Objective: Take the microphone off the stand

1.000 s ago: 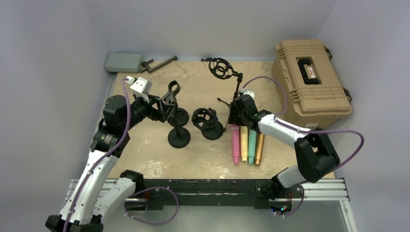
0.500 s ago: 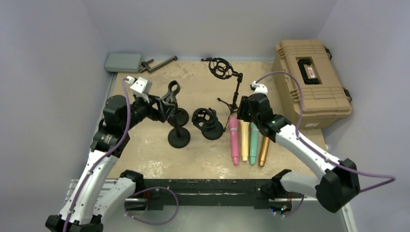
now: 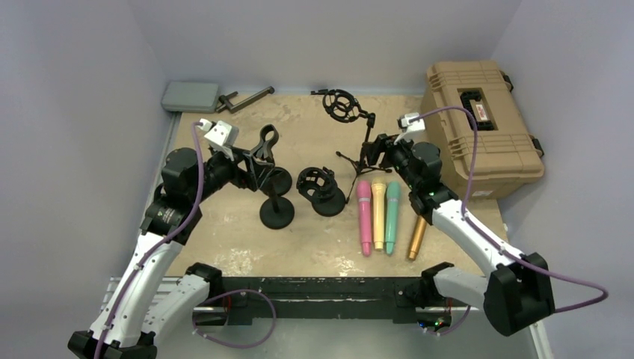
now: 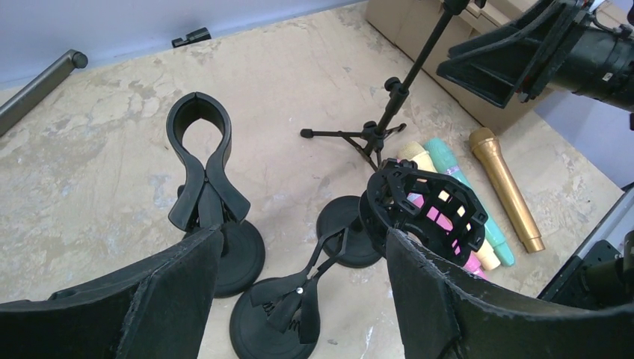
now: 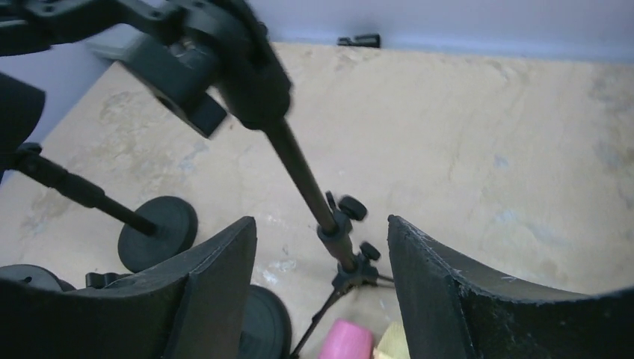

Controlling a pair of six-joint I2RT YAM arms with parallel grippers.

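Observation:
Several microphones lie side by side on the table: pink [image 3: 364,217], yellow [image 3: 378,213], teal [image 3: 392,217] and, a little apart, gold [image 3: 416,237]. None sits in a stand. The tripod stand [image 3: 364,146] carries an empty shock mount [image 3: 344,105]. My right gripper [image 3: 385,146] is open and empty, its jaws either side of the tripod pole [image 5: 306,179] without touching it. My left gripper [image 3: 250,161] is open and empty beside the clip stand [image 3: 268,142]. In the left wrist view its jaws [image 4: 299,239] frame a low clip stand [image 4: 288,307].
A shock-mount stand on a round base [image 3: 321,187] and another clip stand [image 3: 277,213] stand mid-table. A tan hard case [image 3: 478,123] sits at the right, a grey box [image 3: 191,96] and a metal bar [image 3: 247,99] at the back left.
My right gripper has drawn back and up from over the microphones to the tripod pole. The gold microphone now lies farther right, apart from the others. The left arm barely moved.

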